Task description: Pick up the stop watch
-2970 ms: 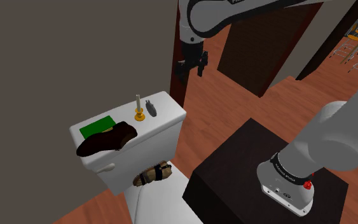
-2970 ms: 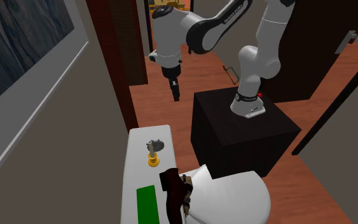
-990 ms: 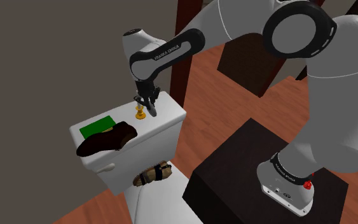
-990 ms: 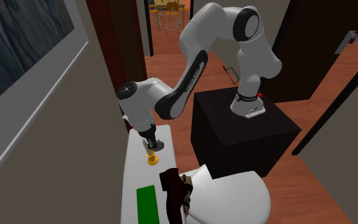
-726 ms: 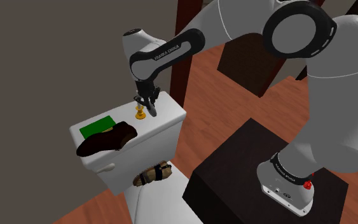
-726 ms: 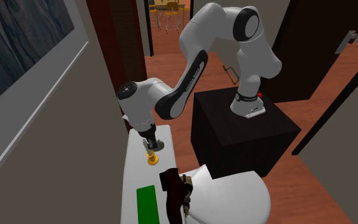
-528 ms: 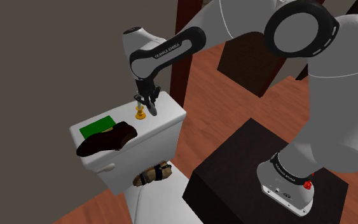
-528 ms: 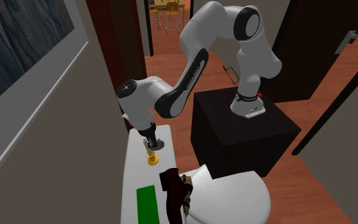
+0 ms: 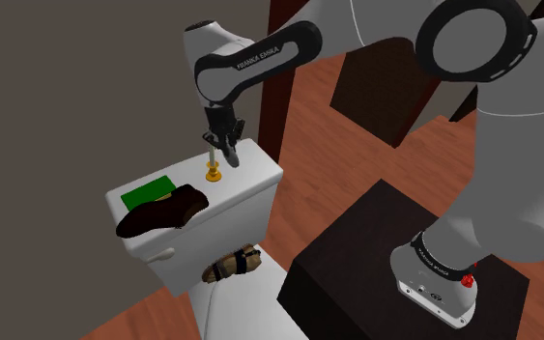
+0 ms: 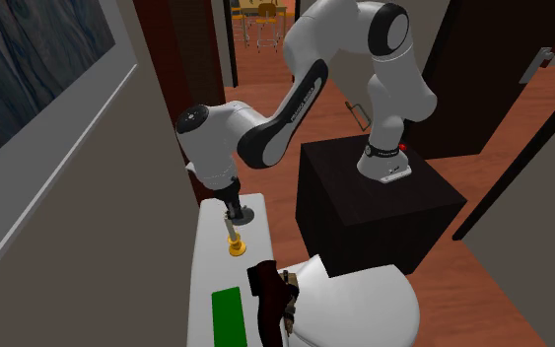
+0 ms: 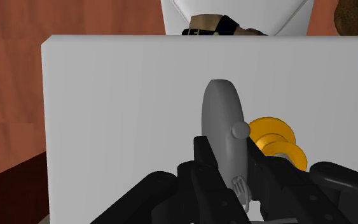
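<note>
Stop watch (image 11: 222,130), plain grey disc, edge-on

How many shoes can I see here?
2. A dark brown shoe lies on the toilet tank lid; a tan sandal lies on the seat lid below. Others may be hidden.

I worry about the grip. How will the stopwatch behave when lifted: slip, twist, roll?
The stopwatch looks like a rigid, smooth grey disc, so it likely won't flex but may slip. The fingers clasp its flat faces near one end, so it might pivot. Set on edge, it would probably roll or topple.
</note>
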You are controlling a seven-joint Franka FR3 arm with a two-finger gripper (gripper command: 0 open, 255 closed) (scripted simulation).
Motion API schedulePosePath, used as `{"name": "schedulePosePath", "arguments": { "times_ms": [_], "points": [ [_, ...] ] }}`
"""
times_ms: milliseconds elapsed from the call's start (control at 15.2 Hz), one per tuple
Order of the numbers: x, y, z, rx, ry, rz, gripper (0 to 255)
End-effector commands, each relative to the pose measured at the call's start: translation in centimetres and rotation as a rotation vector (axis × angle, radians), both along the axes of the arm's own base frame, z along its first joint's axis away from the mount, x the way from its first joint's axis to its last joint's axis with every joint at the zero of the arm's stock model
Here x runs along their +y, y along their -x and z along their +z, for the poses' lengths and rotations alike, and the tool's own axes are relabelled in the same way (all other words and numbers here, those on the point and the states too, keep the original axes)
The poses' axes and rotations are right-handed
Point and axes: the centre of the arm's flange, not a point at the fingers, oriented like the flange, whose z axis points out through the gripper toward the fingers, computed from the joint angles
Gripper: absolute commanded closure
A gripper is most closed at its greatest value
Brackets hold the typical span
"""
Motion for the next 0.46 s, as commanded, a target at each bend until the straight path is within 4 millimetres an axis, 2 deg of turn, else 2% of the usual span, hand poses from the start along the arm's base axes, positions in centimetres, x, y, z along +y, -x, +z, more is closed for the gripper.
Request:
{"name": "schedulePosePath", "arguments": {
  "times_ms": [0,264,396],
  "points": [
    [0.1,0.0,1.0,0.000,0.000,0.000,255],
    [0.1,0.0,3.1,0.000,0.000,0.000,255],
    [0.1,0.0,3.2,0.000,0.000,0.000,255]
  ]
}}
